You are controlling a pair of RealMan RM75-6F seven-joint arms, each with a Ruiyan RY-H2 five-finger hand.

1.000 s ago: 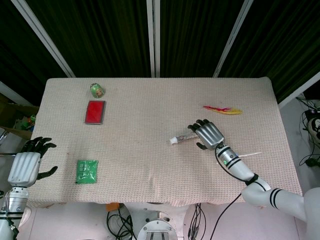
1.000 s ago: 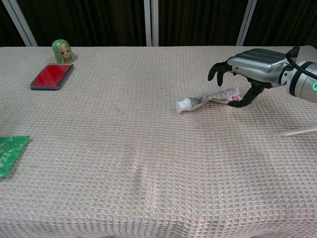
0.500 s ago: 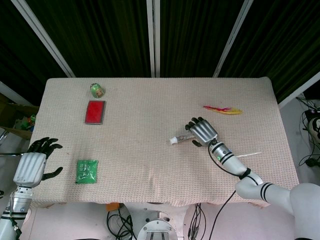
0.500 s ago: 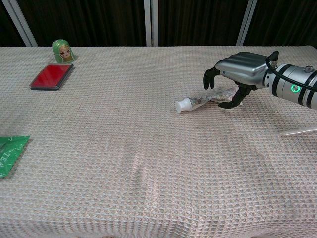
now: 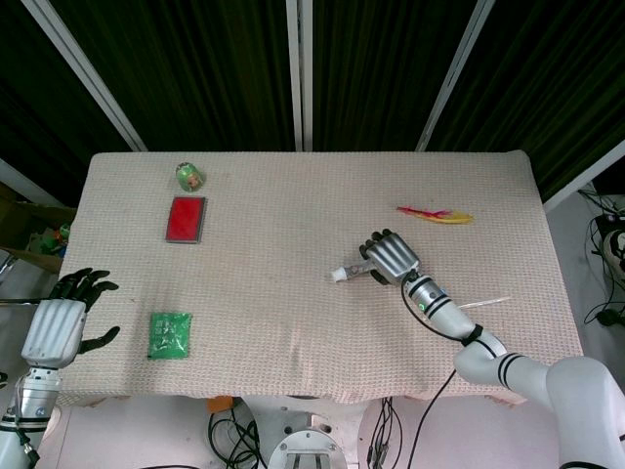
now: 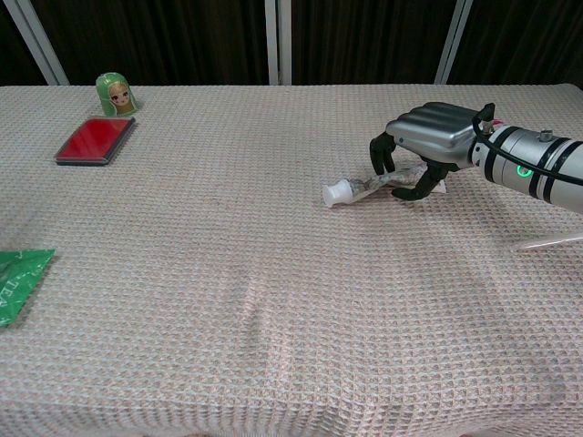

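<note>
A crumpled toothpaste tube (image 5: 346,274) with a white cap lies on the beige cloth right of centre, cap pointing left; the chest view shows the tube (image 6: 353,188) flat on the cloth. My right hand (image 5: 391,256) sits over the tube's tail. In the chest view the right hand (image 6: 426,135) has its fingers curled down on the far side and its thumb on the near side, gripping the tube. My left hand (image 5: 59,327) hovers off the table's left front corner, fingers apart and holding nothing. It is nearest the green packet (image 5: 170,334).
A red flat case (image 5: 186,219) and a small green-haired figurine (image 5: 189,177) sit at the far left. A red and yellow feather (image 5: 437,213) lies behind the right hand. A thin white stick (image 5: 483,304) lies near the right front. The green packet (image 6: 18,278) shows at the chest view's left edge.
My right hand has moved left along the tube and lowered, and its fingers have curled in around it. The tube has not shifted. My left hand has drifted slightly.
</note>
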